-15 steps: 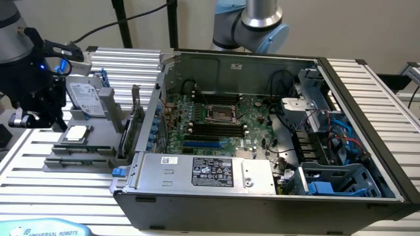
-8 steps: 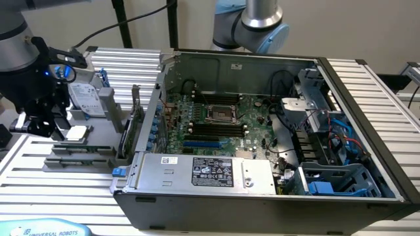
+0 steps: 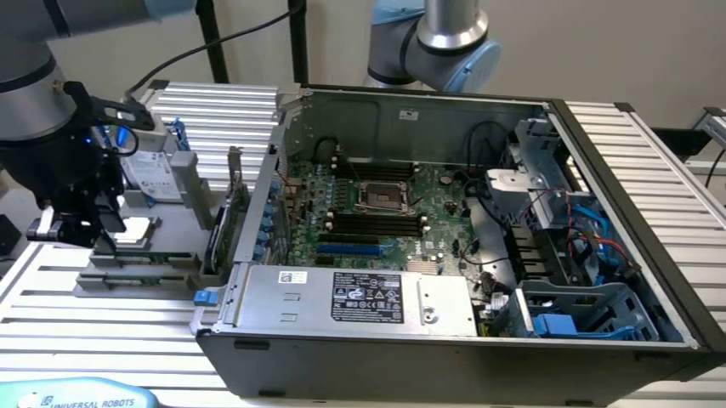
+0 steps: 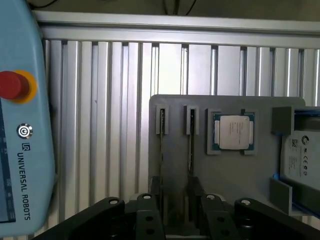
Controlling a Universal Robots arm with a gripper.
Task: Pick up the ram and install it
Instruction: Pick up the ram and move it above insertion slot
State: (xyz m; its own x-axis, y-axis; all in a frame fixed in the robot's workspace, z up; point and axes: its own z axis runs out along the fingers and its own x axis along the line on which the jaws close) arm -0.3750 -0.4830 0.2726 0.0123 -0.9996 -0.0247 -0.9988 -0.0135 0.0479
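Observation:
Two thin green ram sticks stand on edge in slots of a grey parts holder (image 4: 175,107); one ram stick (image 4: 161,150) lies beside the other (image 4: 191,150). My gripper (image 4: 175,192) hovers over their near ends, open, its dark fingers (image 4: 155,187) apart with nothing between them. In the exterior view the gripper (image 3: 74,228) hangs above the holder (image 3: 148,285) at that view's left, outside the open computer case (image 3: 454,340). Black memory slots (image 3: 375,223) lie on the green motherboard (image 3: 443,183) inside the case.
On the holder sit a square silver processor chip (image 4: 234,132), a hard drive (image 4: 300,155) and an upright expansion card (image 3: 233,212). A blue teach pendant (image 4: 20,125) lies on the slatted aluminium table (image 4: 100,100). A second arm (image 3: 437,38) stands behind the case.

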